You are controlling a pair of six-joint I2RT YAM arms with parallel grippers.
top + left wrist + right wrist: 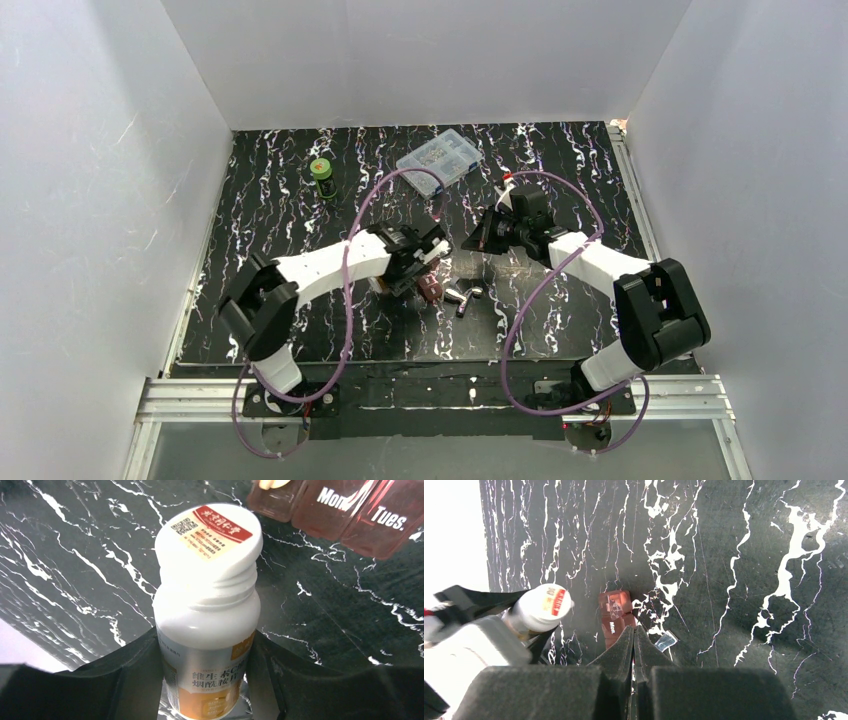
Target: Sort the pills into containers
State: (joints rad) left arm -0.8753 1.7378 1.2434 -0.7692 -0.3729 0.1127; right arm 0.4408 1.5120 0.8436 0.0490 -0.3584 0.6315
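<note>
1. Top external view: pill case [430, 288], dark red-brown and flat. It lies on the black marbled table [560, 180], near the middle and towards the near edge, between the two arms. Its long axis appears to run roughly near to far. It is small here, and its far end sits beneath the left gripper.
2. Pill case, left wrist view [345, 510]: translucent red compartments in one row along the top edge, lettered "Mon" and "Tues." in white. The row runs on past the picture's right edge.
3. Pill case, right wrist view [614, 612]: the long axis runs up and down the picture. The lower end is hidden behind the right fingers.
4. Left gripper [418, 265] [207, 680]: clamped on a white bottle [207, 615] [544, 607], one black finger on each side of its body. The bottle shows a threaded neck and a flat top with a red-and-cream label, and the top points towards the case.
5. Right gripper [472, 240] [634, 635]: fingers pressed together with nothing between them, tips clear of the case, off to its right and farther back.
6. Silver metal piece [463, 297] [665, 641]: just right of the case.
7. Clear compartment box [440, 157]: far centre.
8. Green canister [322, 178]: far left, upright.
</note>
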